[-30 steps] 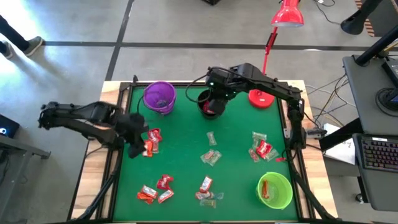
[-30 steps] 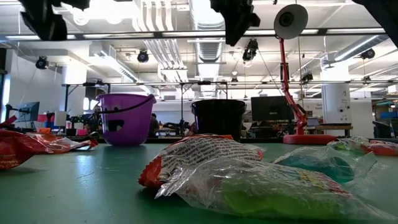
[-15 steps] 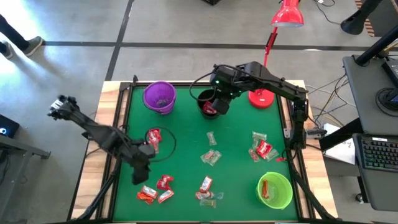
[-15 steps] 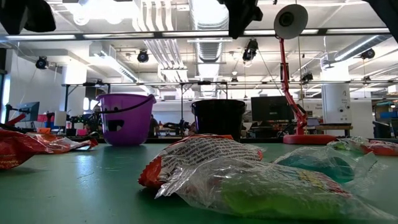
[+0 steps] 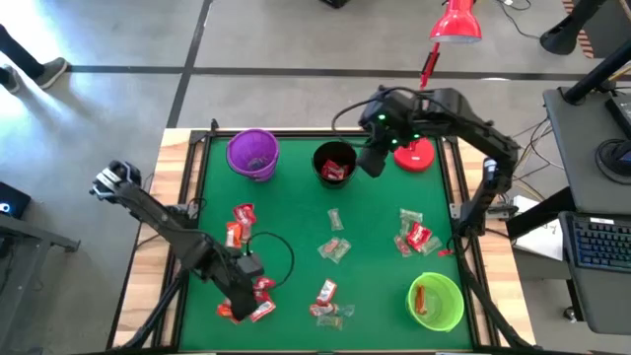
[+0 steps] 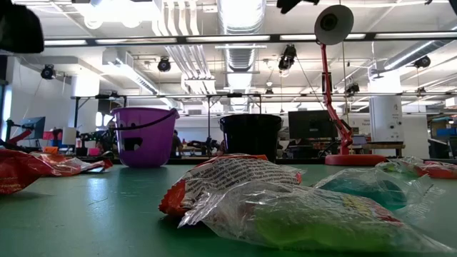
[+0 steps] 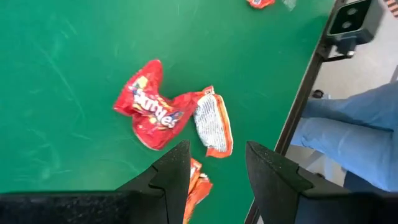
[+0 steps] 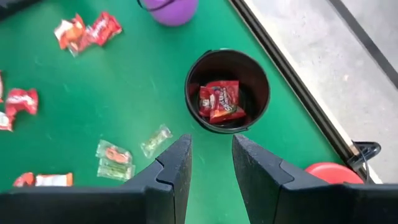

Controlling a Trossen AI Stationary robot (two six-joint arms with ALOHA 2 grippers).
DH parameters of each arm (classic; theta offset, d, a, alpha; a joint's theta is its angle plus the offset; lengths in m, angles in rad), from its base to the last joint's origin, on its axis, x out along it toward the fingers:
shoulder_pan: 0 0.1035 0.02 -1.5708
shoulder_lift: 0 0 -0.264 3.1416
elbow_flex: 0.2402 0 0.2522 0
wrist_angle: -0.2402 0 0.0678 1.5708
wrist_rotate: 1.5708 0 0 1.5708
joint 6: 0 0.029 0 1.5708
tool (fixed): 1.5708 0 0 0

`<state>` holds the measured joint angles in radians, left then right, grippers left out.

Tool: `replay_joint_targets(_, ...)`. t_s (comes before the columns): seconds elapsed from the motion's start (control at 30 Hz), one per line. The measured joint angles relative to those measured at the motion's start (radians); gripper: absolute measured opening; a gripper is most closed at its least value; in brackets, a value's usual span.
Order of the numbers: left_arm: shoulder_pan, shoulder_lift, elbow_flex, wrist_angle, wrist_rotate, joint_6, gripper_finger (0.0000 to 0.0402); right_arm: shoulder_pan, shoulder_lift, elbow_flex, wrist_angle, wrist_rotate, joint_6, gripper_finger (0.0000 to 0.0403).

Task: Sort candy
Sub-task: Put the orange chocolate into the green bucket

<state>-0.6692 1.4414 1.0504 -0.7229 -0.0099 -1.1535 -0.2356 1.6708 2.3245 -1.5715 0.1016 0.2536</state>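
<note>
Left pincer (image 7: 214,168), fingers parted and empty, hovers over crinkly red candy (image 7: 152,109) near the counter's front-left corner; light, slippery wrappers favour pinching mid-body. Right pincer (image 8: 211,155) gapes empty beside the black cup (image 8: 227,91).

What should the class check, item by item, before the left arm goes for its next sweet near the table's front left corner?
1. Left gripper open, nothing between its fingers: ok.
2. Left gripper above the red sweets at the front left: ok.
3. Red wrapper and the orange-edged one lie apart: not ok, they touch.
4. Right gripper empty and off to the side of the black cup: ok.
5. Black cup already holds red sweets: ok.
6. Which cup is meant for this sweet: cannot tell.
</note>
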Motion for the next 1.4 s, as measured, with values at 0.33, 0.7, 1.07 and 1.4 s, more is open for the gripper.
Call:
replay_joint_targets(0.33, -0.043, 0.100, 0.000, 0.100, 0.000, -0.137, 0.0137, 0.000, -0.068, 0.000, 0.000, 0.003, 0.025, 0.0109)
replay_joint_targets(0.7, -0.088, 0.197, 0.000, 0.153, -0.004, -0.248, 0.0137, 0.000, -0.066, -0.002, 0.001, 0.003, 0.019, 0.0109)
replay_joint_targets(1.07, -0.094, 0.276, 0.000, 0.193, -0.005, -0.253, 0.0137, 0.000, -0.066, -0.002, 0.001, 0.003, 0.021, 0.0109)
replay_joint_targets(1.4, -0.094, 0.347, 0.000, 0.226, -0.005, -0.252, 0.0135, 0.000, -0.065, -0.002, 0.000, 0.003, 0.024, 0.0109)
